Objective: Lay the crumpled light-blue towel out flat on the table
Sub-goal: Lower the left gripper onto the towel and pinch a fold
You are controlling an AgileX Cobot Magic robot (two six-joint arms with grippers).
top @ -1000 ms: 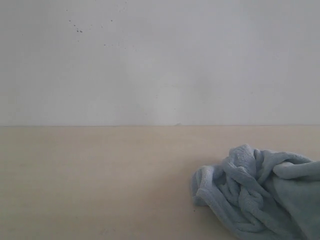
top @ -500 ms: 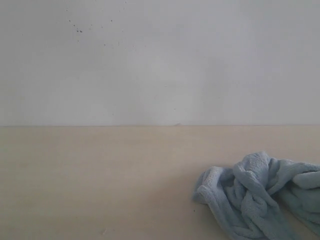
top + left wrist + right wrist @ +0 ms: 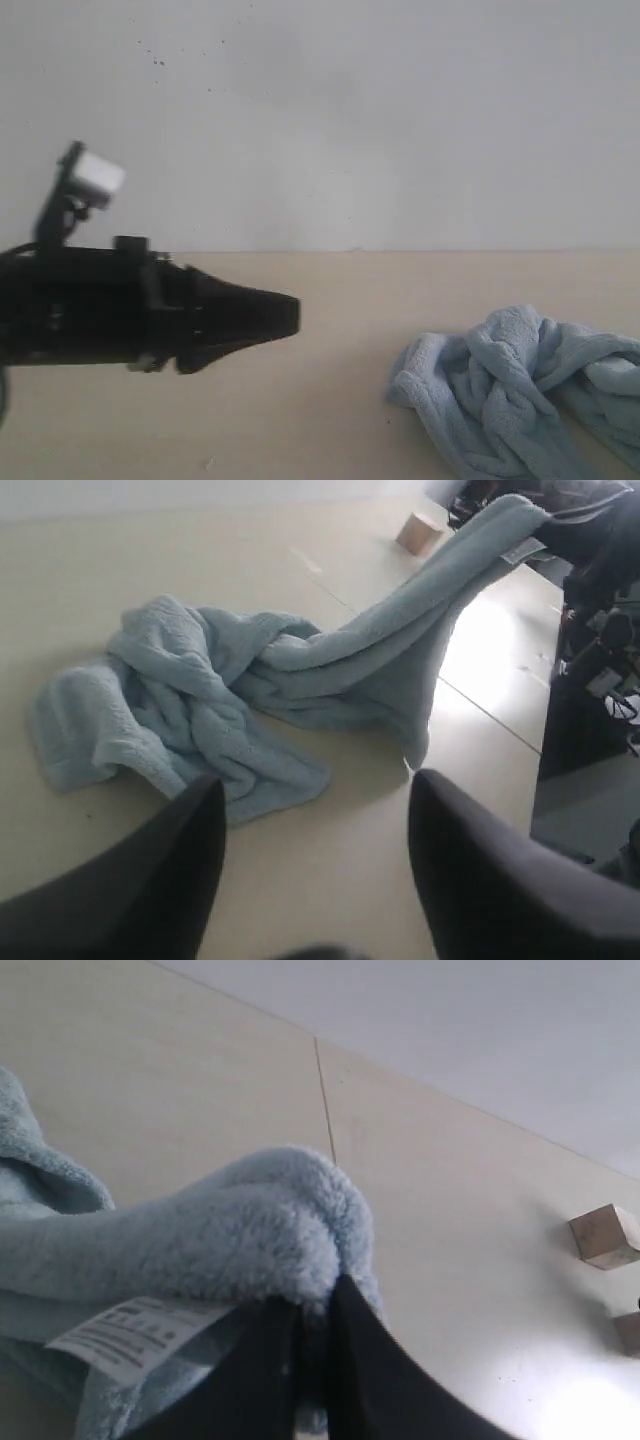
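Note:
The light-blue towel [image 3: 510, 395] lies crumpled on the beige table [image 3: 300, 420] at the lower right of the exterior view. In the left wrist view the towel [image 3: 200, 700] is bunched on the table, and one end rises in a stretched band toward the right arm. My right gripper [image 3: 318, 1312] is shut on a fold of the towel [image 3: 230, 1230], beside its white care label [image 3: 125, 1332]. My left gripper [image 3: 285, 318] hovers left of the heap, apart from it. In its own view the left gripper [image 3: 315, 792] stands open with only bare table between its fingers.
A white wall [image 3: 400, 120] with small dark specks backs the table. A small tan block [image 3: 605, 1235] sits on the table beyond the lifted towel end; the same block [image 3: 420, 530] shows in the left wrist view. Dark equipment [image 3: 600, 630] stands past the table edge.
The left arm has come into the exterior view from the left, reaching toward the towel. The towel's right part was pulled lower and rightward; the heap now looks flatter.

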